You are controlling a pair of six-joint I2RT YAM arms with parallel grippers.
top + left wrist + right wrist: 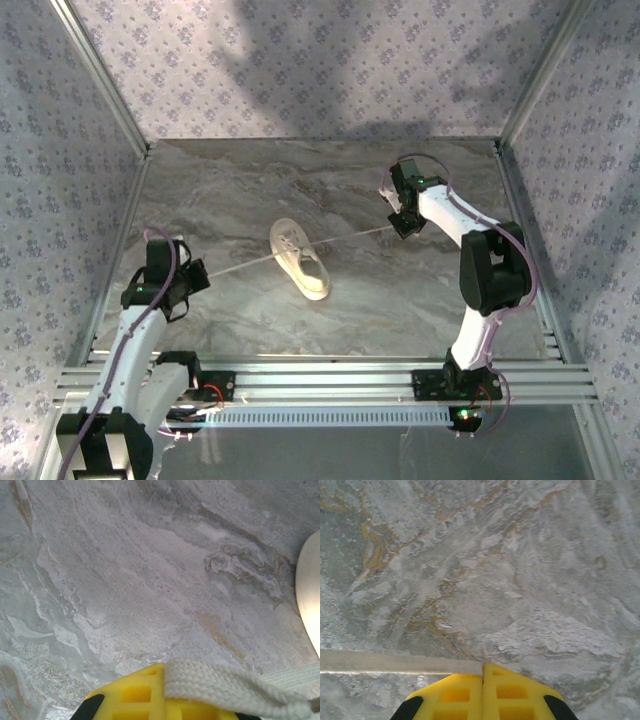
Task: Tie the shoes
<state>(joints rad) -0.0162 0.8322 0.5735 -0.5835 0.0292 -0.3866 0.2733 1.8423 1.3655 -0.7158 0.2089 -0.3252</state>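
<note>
near the middle of the tabletop (400,310) our cream sneaker (300,260) lies with both laces taut, the left lace (240,266) pinched in the left gripper (193,277) and the right lace (355,237) in the right gripper (403,223), so we should pull evenly, lest the shoe slide.

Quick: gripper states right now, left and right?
Left gripper: closed on the left lace.
Right gripper: closed on the right lace.

The sneaker (300,260) lies mid-table (400,300), lengthwise from 11 to 5 o'clock. Its laces (240,265) run taut, one toward 8 o'clock to the left gripper (195,275), the other toward 2 o'clock to the right gripper (403,225).
</note>
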